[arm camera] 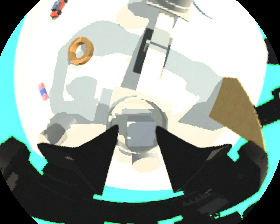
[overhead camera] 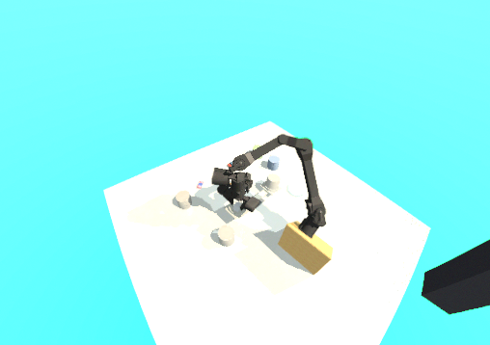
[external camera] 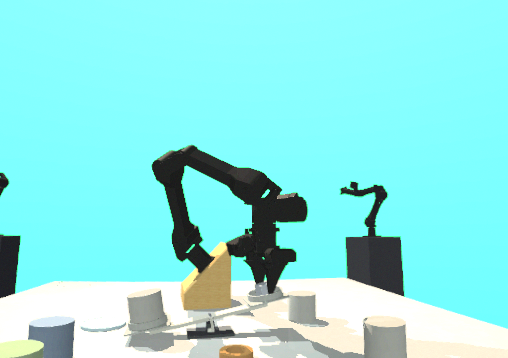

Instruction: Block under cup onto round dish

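A pale blue-grey block [external camera: 261, 289] [arm camera: 142, 134] sits uncovered in the raised pan [external camera: 278, 296] [arm camera: 165, 120] of the balance [external camera: 185, 325]. My gripper [external camera: 265, 287] [arm camera: 138, 128] is partly open. Its fingertips are down on either side of the block, with a gap seen on the left in the wrist view. The top view hides the fingertips. One grey-beige cup [overhead camera: 272, 182] [external camera: 146, 306] stands on the low pan. A similar cup [overhead camera: 226, 235] [external camera: 302, 307] stands upright on the table beyond the raised end. The round white dish [overhead camera: 296, 189] [external camera: 103, 323] lies beside the low end.
Another beige cup [overhead camera: 183, 199] [external camera: 385, 338] stands apart. Near the balance are an orange ring [arm camera: 72, 52], a blue cylinder [overhead camera: 273, 163] [external camera: 51, 338] and a green one [external camera: 20, 349]. A red toy [arm camera: 58, 8] lies farther off. The arm's wooden base [overhead camera: 305, 249] [external camera: 212, 288] is behind the balance.
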Controlling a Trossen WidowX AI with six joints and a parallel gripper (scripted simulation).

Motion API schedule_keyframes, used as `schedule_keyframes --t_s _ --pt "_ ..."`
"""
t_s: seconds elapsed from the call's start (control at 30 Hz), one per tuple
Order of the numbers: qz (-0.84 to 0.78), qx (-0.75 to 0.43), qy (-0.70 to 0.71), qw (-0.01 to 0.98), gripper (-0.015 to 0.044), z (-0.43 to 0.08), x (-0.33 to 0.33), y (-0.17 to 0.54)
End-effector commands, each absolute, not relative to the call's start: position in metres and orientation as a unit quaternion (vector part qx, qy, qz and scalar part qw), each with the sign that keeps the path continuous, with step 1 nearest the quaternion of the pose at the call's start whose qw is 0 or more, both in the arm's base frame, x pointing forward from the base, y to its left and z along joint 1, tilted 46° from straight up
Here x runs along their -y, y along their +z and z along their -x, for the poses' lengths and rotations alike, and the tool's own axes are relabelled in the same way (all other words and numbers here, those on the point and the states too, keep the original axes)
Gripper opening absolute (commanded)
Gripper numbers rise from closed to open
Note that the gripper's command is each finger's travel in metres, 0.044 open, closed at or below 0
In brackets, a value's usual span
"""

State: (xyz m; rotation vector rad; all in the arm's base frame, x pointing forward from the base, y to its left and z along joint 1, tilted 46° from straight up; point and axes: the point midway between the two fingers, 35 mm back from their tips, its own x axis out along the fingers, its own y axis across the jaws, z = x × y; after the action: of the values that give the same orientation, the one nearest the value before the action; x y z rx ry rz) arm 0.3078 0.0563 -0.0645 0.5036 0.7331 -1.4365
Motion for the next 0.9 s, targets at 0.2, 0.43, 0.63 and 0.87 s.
schedule_keyframes --t_s 0.2,0.43,0.63,0.87 --pt "-0.216 -0.326 -0.636 0.665 0.0141 -0.305 -0.054 -0.066" --pt "-0.215 -0.331 -0.629 0.67 0.0036 -0.307 -0.058 -0.064" --pt "-0.216 -0.335 -0.623 0.673 0.0 -0.31 -0.08 -0.046" --pt "-0.217 -0.332 -0.63 0.668 0.0 -0.31 -0.105 -0.019"
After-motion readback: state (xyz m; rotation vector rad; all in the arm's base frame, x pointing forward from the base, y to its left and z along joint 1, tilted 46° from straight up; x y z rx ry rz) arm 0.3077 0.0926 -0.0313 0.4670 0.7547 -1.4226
